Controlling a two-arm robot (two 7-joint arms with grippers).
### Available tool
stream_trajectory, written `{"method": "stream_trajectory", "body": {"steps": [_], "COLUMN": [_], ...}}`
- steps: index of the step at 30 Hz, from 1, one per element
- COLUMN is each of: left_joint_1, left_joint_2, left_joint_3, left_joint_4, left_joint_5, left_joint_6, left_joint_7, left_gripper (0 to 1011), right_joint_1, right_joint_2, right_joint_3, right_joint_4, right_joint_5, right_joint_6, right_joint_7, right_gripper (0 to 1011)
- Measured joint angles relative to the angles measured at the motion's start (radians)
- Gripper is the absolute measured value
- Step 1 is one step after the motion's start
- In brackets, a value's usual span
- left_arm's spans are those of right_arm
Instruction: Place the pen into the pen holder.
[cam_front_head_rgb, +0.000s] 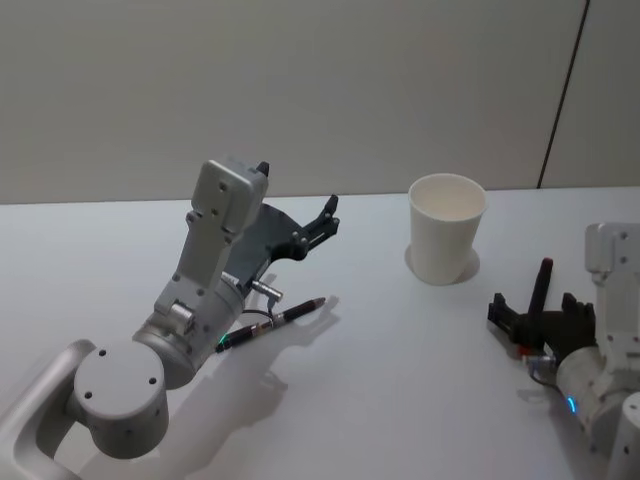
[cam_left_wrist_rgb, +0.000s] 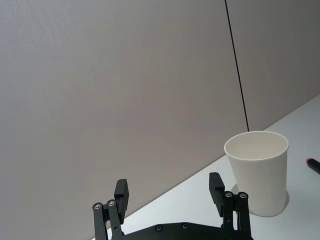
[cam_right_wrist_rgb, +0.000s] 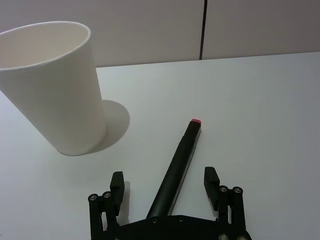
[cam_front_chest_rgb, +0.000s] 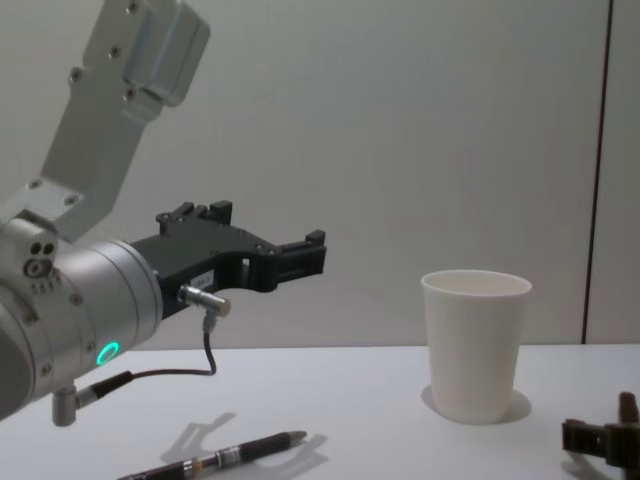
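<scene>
Head view: white paper pen holder (cam_front_head_rgb: 446, 230) stands on the worktop (cam_front_head_rgb: 380, 380) at 3 o'clock. A black pen (cam_front_head_rgb: 543, 285) seems to lie at its 4 o'clock, between the right pincer (cam_front_head_rgb: 538, 306) and its spread fingers. The left pincer (cam_front_head_rgb: 326, 222), also spread, hangs raised at 10 o'clock, with a second pen (cam_front_head_rgb: 285, 317) below it.

Right wrist view: the fingers flank the barrel without touching it. The black pen looks light, stiff and slick, so clamp mid-barrel.

Chest view: the pen holder looks easily tipped.

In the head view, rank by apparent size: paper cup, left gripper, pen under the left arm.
Largest: paper cup.
Next, unranked: pen and left gripper; the pen looks longer, the gripper bulkier and raised nearer the camera.
</scene>
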Motion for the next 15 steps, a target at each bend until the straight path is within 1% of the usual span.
{"method": "stream_trajectory", "body": {"steps": [5,15], "left_joint_1": [0.000,0.000], "left_joint_2": [0.000,0.000], "left_joint_3": [0.000,0.000], "left_joint_4": [0.000,0.000], "left_joint_5": [0.000,0.000], "left_joint_6": [0.000,0.000], "left_joint_7": [0.000,0.000], "left_gripper": [1001,1001], "right_joint_1": [0.002,0.003], "right_joint_2": [-0.007,-0.019], "right_joint_3": [0.000,0.002], "right_joint_4": [0.007,0.011], "right_joint_5": [-0.005,-0.017], "right_joint_6": [-0.004,-0.013], "right_joint_7": [-0.002,-0.026], "right_gripper": [1002,1002]}}
